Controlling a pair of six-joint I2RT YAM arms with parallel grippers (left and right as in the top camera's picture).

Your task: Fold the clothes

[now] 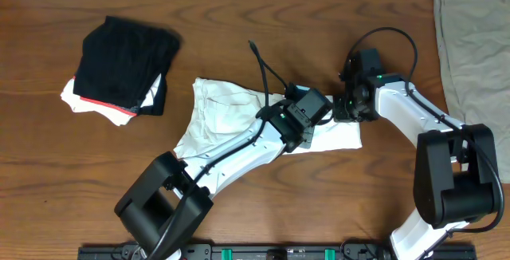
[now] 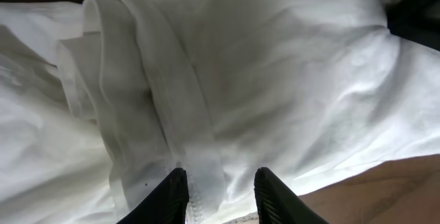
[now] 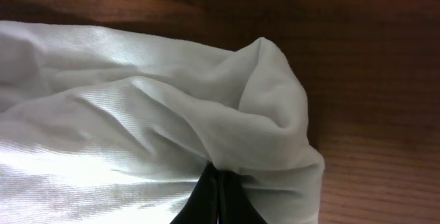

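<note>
The clothes, a white T-shirt [image 1: 215,116], lie crumpled and partly folded on the wooden table [image 1: 239,21] at its middle. My left gripper [image 1: 315,110] hangs low over the shirt's right half. In the left wrist view its jaws [image 2: 221,176] stand apart, with a stitched hem strip of the shirt [image 2: 275,80] running between the black fingertips [image 2: 175,186]. My right gripper [image 1: 341,110] is at the shirt's right edge. In the right wrist view it [image 3: 218,172] is shut on a raised fold of the white cloth [image 3: 137,128]. No lettering or tag shows.
A folded black garment with a red edge [image 1: 127,65] rests on white cloth [image 1: 76,99] at the far left. A flat olive-grey cloth [image 1: 474,45] lies at the far right. A black cable [image 1: 263,65] loops above the left arm.
</note>
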